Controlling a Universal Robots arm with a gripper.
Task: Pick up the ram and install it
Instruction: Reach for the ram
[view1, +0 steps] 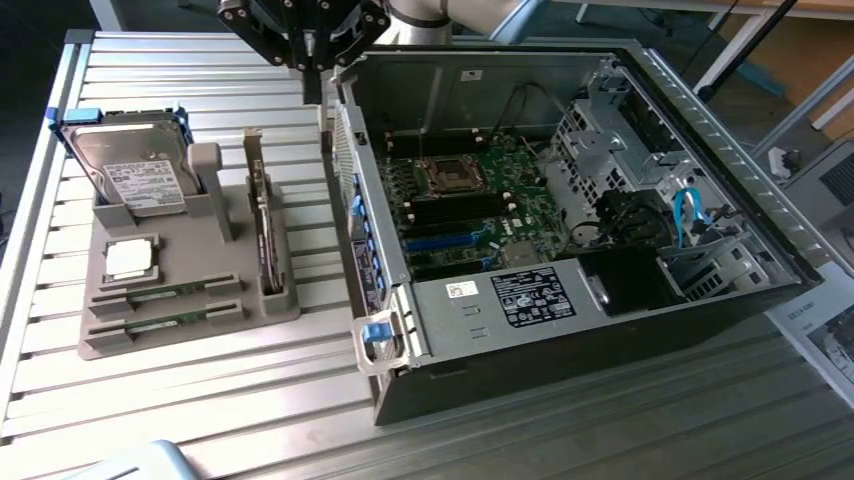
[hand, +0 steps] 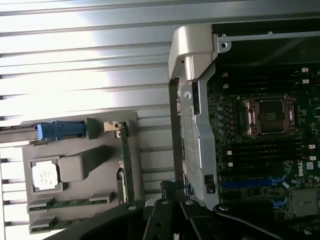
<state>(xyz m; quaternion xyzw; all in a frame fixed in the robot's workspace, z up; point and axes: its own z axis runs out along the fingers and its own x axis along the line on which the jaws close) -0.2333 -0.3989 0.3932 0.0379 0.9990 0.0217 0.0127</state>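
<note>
Gripper (view1: 311, 88) (hand: 172, 202) hangs high over the slatted table (view1: 200, 60), fingers drawn fully together, nothing seen between them. Just beside it, toward the exterior view's right, is the side wall of the open computer case (view1: 350, 180). On the hand's other side the grey fixture tray (view1: 134, 338) begins. The hand sits off the tray's case side, not above any part on it. Working along the tray, the hard drive (view1: 134, 175) comes first, standing on edge, with the upright card (view1: 271, 240) in its slot on the case side. Next is the square processor chip (view1: 130, 258) (hand: 46, 176). Last, at the tray's far end, is the ram (view1: 163, 292) (hand: 67, 203), a green stick on edge in its slot. A second stick (view1: 167, 320) (hand: 52, 224) lies parallel just beyond it. The ram is well apart from the hand, with the upright card between. The long axis of both sticks runs across the tray, roughly square to the case wall and to the upright card. Neither stick is touched, so I judge the pick not yet made. Inside the case the motherboard (view1: 507, 190) shows an empty processor socket (view1: 451, 178) (hand: 270, 116). The dark memory slots (hand: 260, 149) flanking it run about parallel to the sticks. They look unfilled, though I cannot be sure.
</note>
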